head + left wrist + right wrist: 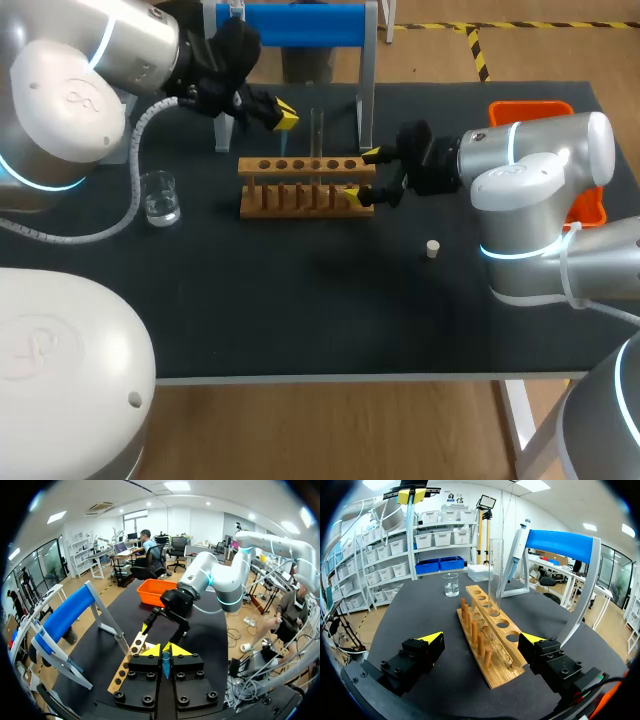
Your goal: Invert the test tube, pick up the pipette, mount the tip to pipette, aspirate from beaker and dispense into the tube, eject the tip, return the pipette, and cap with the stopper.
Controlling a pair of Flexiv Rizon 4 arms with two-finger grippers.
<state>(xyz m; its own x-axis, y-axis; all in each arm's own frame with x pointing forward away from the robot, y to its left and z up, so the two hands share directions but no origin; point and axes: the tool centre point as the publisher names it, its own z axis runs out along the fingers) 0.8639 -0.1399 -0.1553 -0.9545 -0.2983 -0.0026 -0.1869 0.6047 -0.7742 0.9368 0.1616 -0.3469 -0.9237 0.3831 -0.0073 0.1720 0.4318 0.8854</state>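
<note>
Currently: test tube [316,130] upright in wooden rack [248,166]; right gripper [363,175] straddling rack's right end, jaws wide, holding nothing; left gripper [284,115] behind rack, jaws closed on a thin blue tube.

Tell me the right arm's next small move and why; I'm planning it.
Probably draw the right gripper back off the rack: its open fingers straddle the rack's end holding nothing, the test tube stands upright in it, and the pipette hangs on the blue stand, not yet picked up.
</note>
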